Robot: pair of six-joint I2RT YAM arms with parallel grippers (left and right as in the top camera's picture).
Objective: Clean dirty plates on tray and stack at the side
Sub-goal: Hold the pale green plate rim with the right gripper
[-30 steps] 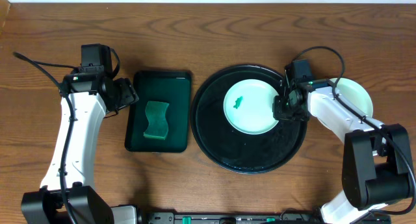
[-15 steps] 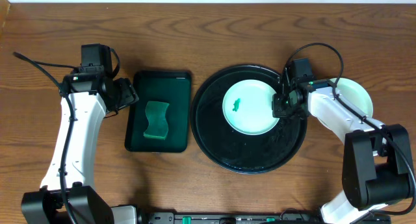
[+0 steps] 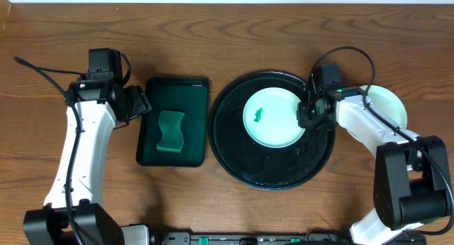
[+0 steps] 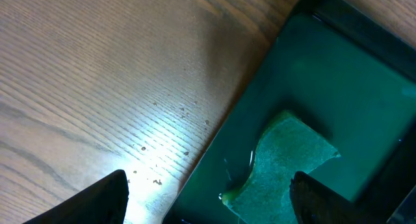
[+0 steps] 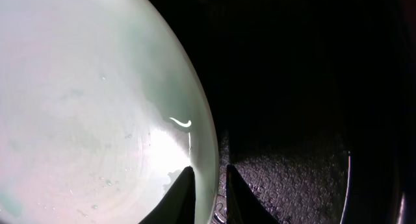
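Right end effector [image 5: 209,191]: fingertips set narrow astride the right rim of the smeared plate [image 3: 269,117], not yet pinching it; the plate lies flat in the black tray [image 3: 273,177], with a side plate [image 3: 394,103] just beyond on the desk [image 3: 213,32]. Left end effector [image 4: 208,208] gapes wide and empty above the sponge [image 4: 286,159]. Plate judged rigid, light, wet-slick, maybe brittle; its thin rim is the only hold; no writing or brand legible

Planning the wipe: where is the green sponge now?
Overhead, the wavy green sponge lies in the dark green rectangular tray, left of the round black tray.
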